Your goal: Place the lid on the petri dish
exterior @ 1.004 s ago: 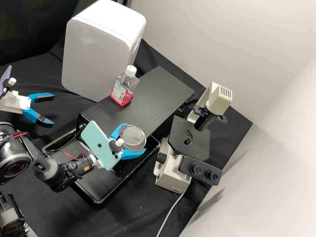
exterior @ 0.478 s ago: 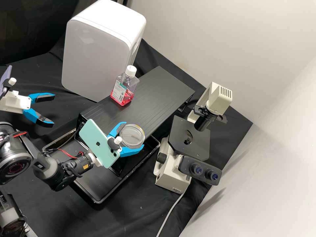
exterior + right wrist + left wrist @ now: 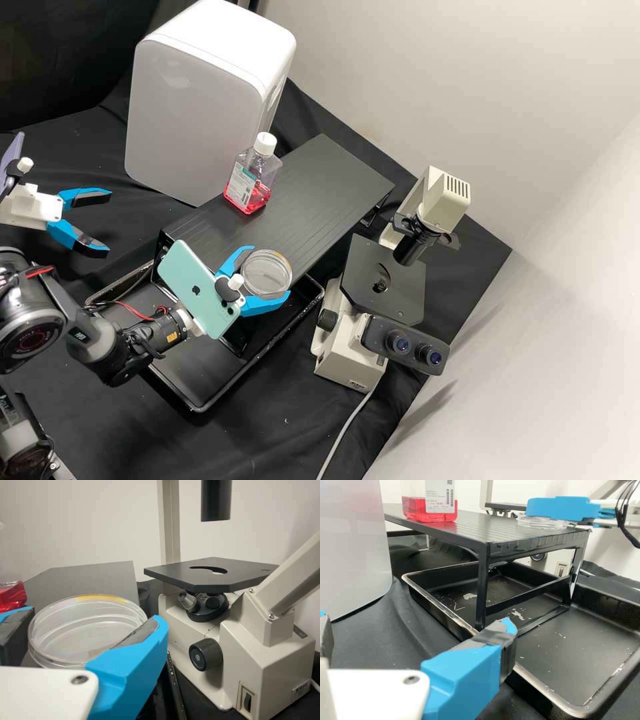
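Clear round lid (image 3: 265, 272) pinched between blue fingers (image 3: 235, 261) of right gripper (image 3: 269, 273), over near corner of black shelf (image 3: 320, 187); so we note in high view. Well apart, at left of bench (image 3: 280, 427), left gripper (image 3: 101, 223) hangs with fingers spread, holding nothing.

Left wrist view: we see flat clear piece on shelf corner, other arm's blue finger right over it; black tray (image 3: 590, 655) below shelf.

Right wrist view: lid clamped on both sides. Yellowish rim at its far edge, possibly dish underneath; we cannot tell. Just beside, microscope (image 3: 240, 645).
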{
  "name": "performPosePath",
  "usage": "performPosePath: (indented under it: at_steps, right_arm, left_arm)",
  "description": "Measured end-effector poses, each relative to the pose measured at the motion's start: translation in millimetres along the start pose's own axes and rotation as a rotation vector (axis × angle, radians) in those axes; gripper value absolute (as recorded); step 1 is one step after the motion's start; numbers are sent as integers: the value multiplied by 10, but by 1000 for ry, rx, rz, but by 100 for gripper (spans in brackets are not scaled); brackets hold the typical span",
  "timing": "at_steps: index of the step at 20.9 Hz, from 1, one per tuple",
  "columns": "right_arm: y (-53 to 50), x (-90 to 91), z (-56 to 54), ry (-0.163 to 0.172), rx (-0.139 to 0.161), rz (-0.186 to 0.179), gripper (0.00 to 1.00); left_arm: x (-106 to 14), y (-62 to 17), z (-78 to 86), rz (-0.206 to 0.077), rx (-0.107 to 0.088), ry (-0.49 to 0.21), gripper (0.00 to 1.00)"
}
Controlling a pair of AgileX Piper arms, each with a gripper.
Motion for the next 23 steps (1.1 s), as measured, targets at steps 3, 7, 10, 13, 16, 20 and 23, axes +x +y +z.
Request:
performPosePath:
  at_steps: [3,7,10,13,16,20,23]
  right_arm:
    - [-10,-7,-5,3,-41,-2,0]
    - [-36,-9,-37,17,-104,-11,0]
    - [-40,-9,-35,12,-110,-16,0]
    - [-65,-9,-47,15,-129,-29,100]
    - [-80,-1,-59,17,-145,-38,100]
    - [-85,14,-51,3,-152,-51,100]
    - [-88,16,-48,-1,-152,-54,100]
  left_arm:
    - [0,0,0,0,0,0,100]
    - [0,0,0,0,0,0,100]
    - [0,0,0,0,0,0,100]
    - [0,0,0,0,0,0,100]
    - [0,0,0,0,0,0,100]
    - [0,2,-6,2,-3,7,100]
    - [0,7,-19,7,-9,21,100]
